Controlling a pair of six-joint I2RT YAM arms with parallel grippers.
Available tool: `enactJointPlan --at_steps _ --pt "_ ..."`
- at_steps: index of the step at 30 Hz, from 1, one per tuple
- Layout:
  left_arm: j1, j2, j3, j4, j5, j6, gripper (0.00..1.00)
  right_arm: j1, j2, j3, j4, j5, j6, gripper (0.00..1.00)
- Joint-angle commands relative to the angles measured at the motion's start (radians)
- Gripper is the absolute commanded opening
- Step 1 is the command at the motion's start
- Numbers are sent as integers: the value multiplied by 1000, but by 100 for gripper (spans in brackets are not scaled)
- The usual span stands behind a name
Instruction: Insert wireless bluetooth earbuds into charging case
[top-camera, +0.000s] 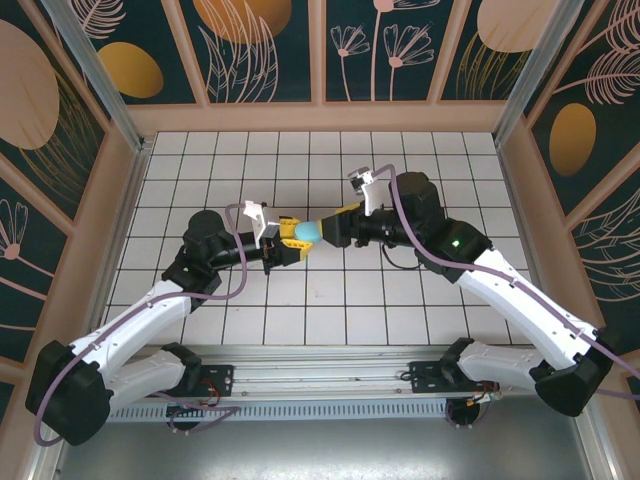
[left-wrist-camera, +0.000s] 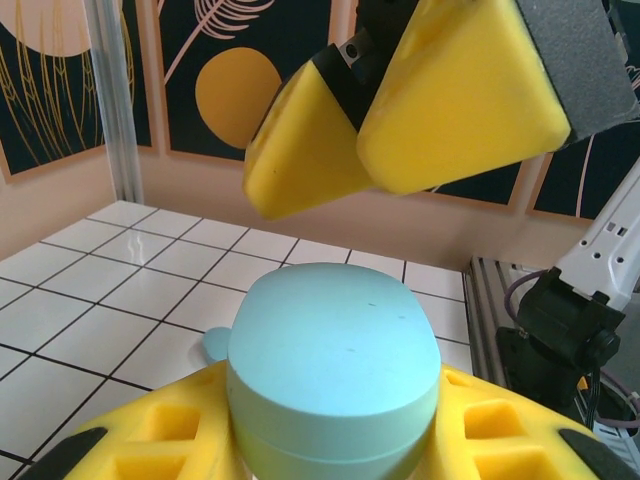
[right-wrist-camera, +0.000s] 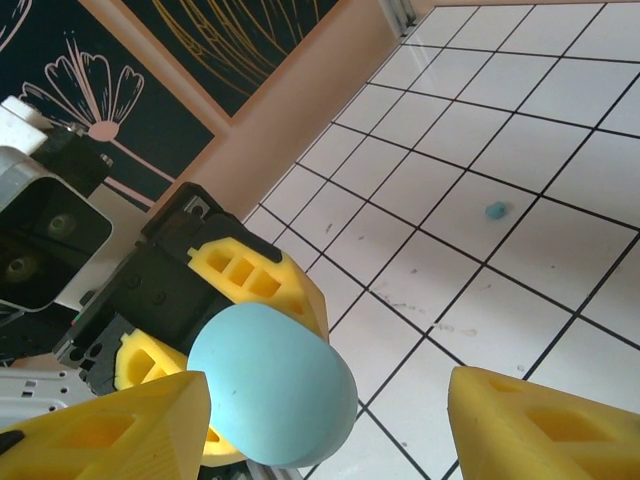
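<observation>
My left gripper (top-camera: 295, 236) is shut on a light-blue pebble-shaped charging case (top-camera: 308, 232), held off the floor at mid-table. In the left wrist view the case (left-wrist-camera: 335, 370) sits between the yellow fingers (left-wrist-camera: 185, 425), and its lid looks shut along a seam. My right gripper (top-camera: 332, 228) faces it, open. In the right wrist view the case (right-wrist-camera: 270, 385) is just beyond that gripper's left finger (right-wrist-camera: 100, 435), and the right finger (right-wrist-camera: 545, 425) stands well clear. One tiny light-blue earbud (right-wrist-camera: 495, 210) lies on a white tile. A small light-blue bit (left-wrist-camera: 214, 345) peeks from behind the case.
White tiled floor (top-camera: 420, 300) with dark grout is ringed by peach walls and floral panels (top-camera: 265, 50). The right arm's yellow fingers (left-wrist-camera: 400, 110) hang just above the case in the left wrist view. A metal rail (top-camera: 320, 385) runs along the near edge.
</observation>
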Motion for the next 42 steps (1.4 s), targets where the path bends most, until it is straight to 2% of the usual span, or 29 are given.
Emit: enactJointPlan --at_steps 1,10,19,25,33,42 --pt "-5 -10 6 27 8 -15 24 12 -32 -27 -30 -27 -73 64" --pt "-6 -2 38 -8 85 -23 21 54 -64 -67 -42 -26 -225 67" --pt "-6 2 55 -33 109 -19 21 60 15 -19 -48 -45 -274 68" --pt "-6 14 65 -53 121 -2 19 37 37 34 -59 18 -234 67" --pt "-6 26 67 -65 129 17 18 -69 32 41 -5 -91 -164 67" --pt "-5 40 69 -64 132 30 17 -102 94 33 -11 -91 -115 66"
